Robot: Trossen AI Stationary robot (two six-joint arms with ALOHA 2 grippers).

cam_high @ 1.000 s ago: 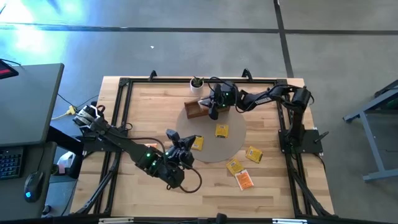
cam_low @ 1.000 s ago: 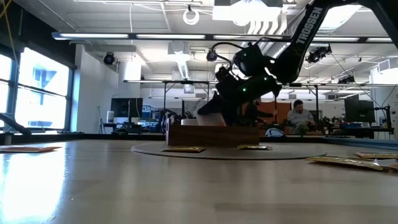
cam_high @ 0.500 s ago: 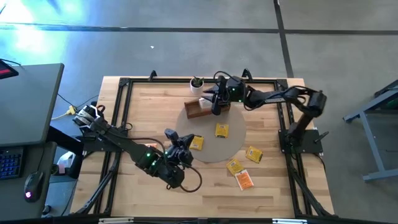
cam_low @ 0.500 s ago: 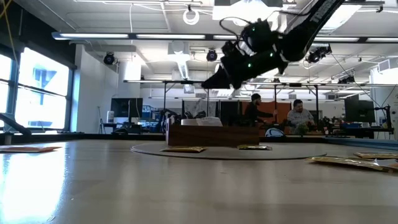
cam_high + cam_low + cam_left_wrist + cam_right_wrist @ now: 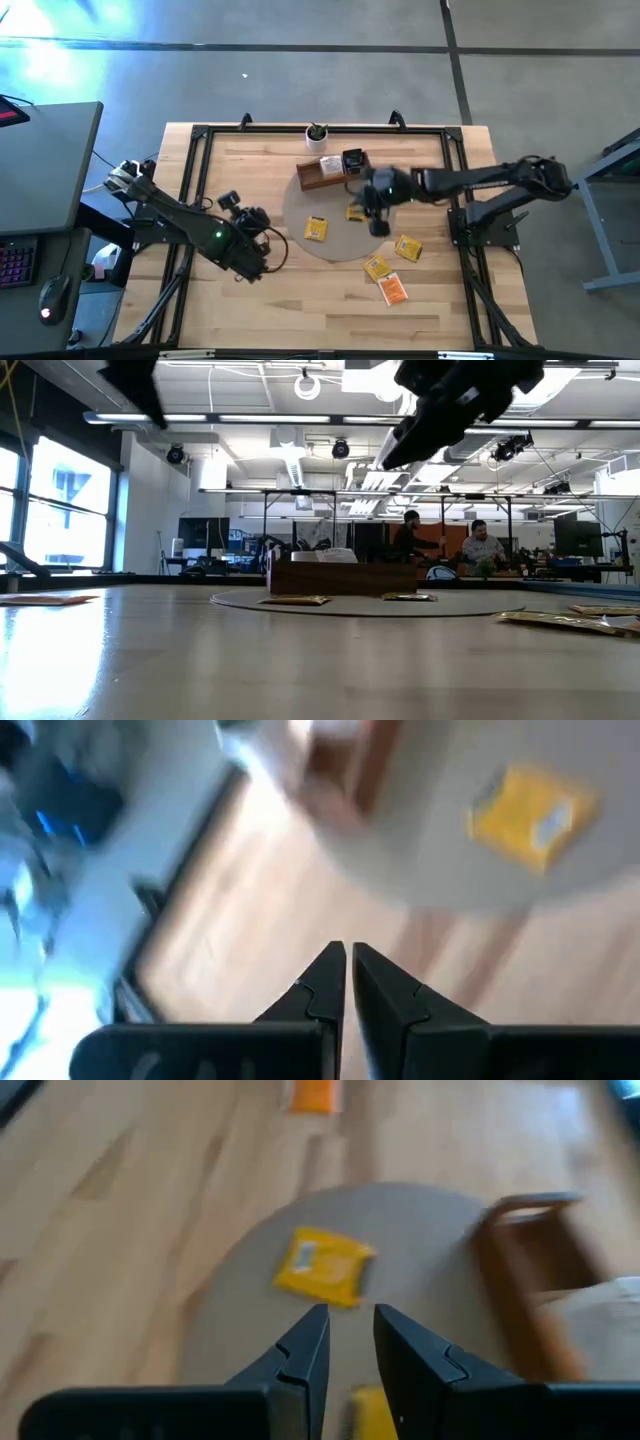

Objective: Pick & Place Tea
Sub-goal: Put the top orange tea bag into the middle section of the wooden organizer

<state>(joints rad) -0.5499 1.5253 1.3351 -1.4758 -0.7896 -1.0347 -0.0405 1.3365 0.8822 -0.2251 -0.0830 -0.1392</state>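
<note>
1. Over bare wood well left of the sachets, the left gripper (image 5: pixel 345 982) hangs with fingers pressed together, holding nothing
2. Ahead of it on the round mat (image 5: pixel 335 240) lies a yellow tea sachet (image 5: pixel 316 229): likely light, thin, slippery; pinch one edge
3. Directly under the right gripper (image 5: pixel 378 215), fingers slightly parted and empty, another yellow sachet (image 5: pixel 355 211) lies beside the wooden tray (image 5: pixel 322 176)

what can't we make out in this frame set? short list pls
- Wooden tray, high view: too small to read the print on the white packet inside.
- Sachet under the right gripper, high view: the arm covers most of it.
- Left wrist view: motion blur; yellow sachet label unreadable.
- Low view: sachets seen edge-on, colours and count unclear.
</note>
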